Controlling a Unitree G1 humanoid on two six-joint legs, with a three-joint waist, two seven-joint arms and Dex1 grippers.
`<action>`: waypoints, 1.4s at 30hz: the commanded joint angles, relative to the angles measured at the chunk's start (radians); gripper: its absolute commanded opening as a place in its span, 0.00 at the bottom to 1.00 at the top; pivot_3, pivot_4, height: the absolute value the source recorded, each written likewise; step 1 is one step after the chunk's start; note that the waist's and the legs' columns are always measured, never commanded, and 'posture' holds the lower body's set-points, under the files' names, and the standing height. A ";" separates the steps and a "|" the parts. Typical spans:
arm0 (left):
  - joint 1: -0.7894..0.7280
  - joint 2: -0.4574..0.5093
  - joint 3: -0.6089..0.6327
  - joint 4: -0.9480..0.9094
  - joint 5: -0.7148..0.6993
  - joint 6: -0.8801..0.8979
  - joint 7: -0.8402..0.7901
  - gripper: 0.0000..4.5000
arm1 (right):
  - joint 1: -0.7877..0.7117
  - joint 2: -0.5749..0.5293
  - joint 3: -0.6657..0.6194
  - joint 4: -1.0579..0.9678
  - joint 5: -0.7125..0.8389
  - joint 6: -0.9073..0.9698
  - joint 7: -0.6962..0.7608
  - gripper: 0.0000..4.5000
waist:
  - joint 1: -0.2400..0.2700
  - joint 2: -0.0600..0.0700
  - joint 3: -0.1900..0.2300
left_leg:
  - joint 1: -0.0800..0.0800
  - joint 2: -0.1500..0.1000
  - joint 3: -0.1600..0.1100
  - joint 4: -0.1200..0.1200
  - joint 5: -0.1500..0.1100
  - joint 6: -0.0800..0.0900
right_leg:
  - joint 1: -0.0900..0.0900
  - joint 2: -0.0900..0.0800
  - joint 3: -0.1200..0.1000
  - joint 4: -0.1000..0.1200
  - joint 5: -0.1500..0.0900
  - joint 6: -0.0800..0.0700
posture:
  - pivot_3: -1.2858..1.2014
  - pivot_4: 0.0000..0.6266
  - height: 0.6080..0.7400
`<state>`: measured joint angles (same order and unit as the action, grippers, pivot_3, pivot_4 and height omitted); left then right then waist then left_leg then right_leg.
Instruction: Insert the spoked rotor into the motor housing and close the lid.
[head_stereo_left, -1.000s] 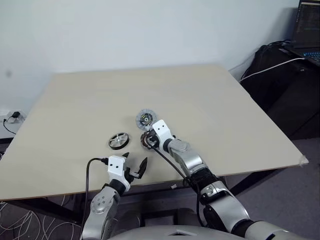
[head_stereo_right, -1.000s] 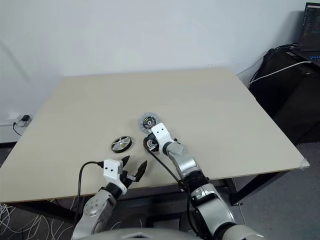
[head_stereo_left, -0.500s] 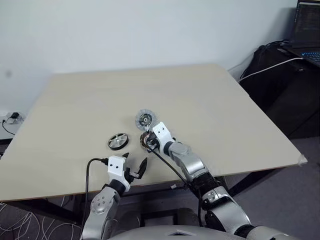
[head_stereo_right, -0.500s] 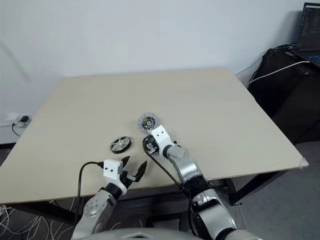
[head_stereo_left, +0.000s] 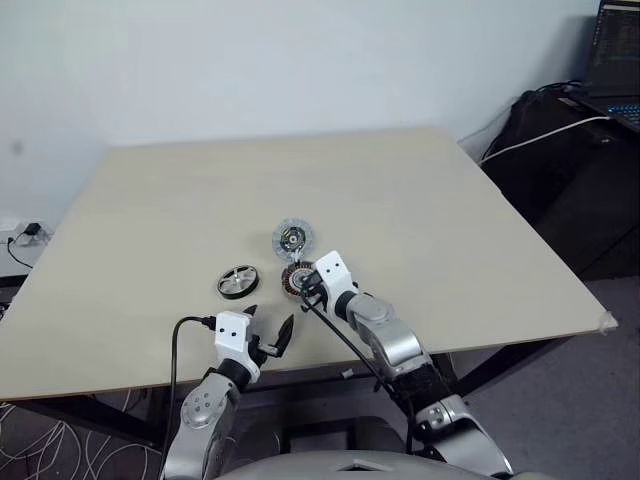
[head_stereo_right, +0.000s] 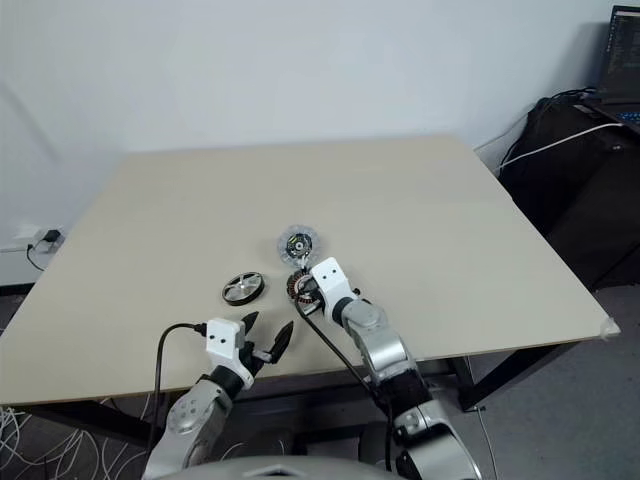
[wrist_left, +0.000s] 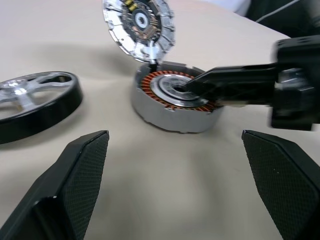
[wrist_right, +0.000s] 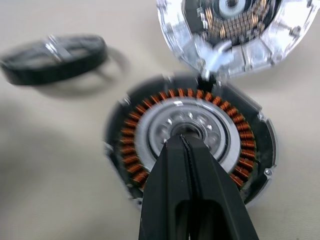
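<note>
Even, soft light covers the pale worktop, with no hard glare in the head views. The spoked rotor is smeared with blur in the right wrist view and throws a faint soft shadow. The lid glints brightly there, slightly out of focus. In the left wrist view the near black fingers are soft-edged.

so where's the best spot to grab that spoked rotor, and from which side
The spoked rotor lies flat on the table, apart from the motor housing, so coming straight down looks best: pinch the dark outer rim across its width, or put one finger through a gap between the spokes and one outside. The open left gripper is nearest.
</note>
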<state>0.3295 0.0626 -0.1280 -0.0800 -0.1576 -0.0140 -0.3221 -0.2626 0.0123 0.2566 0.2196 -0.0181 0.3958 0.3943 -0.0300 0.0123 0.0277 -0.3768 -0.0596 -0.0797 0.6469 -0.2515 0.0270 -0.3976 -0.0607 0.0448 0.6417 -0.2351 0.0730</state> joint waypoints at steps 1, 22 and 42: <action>-0.014 -0.014 0.040 -0.023 0.017 -0.039 0.064 1.00 | 0.038 -0.026 -0.016 -0.203 0.066 -0.035 0.055 0.00 | 0.004 -0.001 0.001 | 0.000 0.000 0.000 0.000 0.000 0.000 | 0.000 0.000 0.000 0.000 -0.001 0.001 | 0.52 0.00 1.00; -0.054 -0.170 0.234 -0.174 -0.597 0.446 0.174 1.00 | 0.212 -0.126 -0.061 -0.506 0.166 0.099 0.011 0.00 | 0.019 -0.013 0.010 | -0.001 0.000 0.000 0.002 -0.002 -0.003 | 0.001 0.000 -0.001 -0.001 -0.001 0.002 | 0.52 0.00 1.00; -0.195 -0.247 0.359 0.033 -0.885 0.401 0.251 1.00 | 0.309 -0.198 -0.040 -0.595 0.246 0.126 0.054 0.00 | 0.021 -0.017 0.012 | -0.001 0.000 0.000 0.002 -0.002 -0.003 | 0.002 0.000 -0.001 -0.003 0.000 0.002 | 0.52 0.00 1.00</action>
<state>0.1558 -0.0687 0.2207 -0.0472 -1.0108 0.4037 -0.0761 0.0620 -0.1894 0.2210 -0.3278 0.2144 0.5297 0.4522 -0.0085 -0.0044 0.0393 -0.3775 -0.0596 -0.0796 0.6487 -0.2533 0.0243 -0.3953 -0.0610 0.0438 0.6382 -0.2354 0.0753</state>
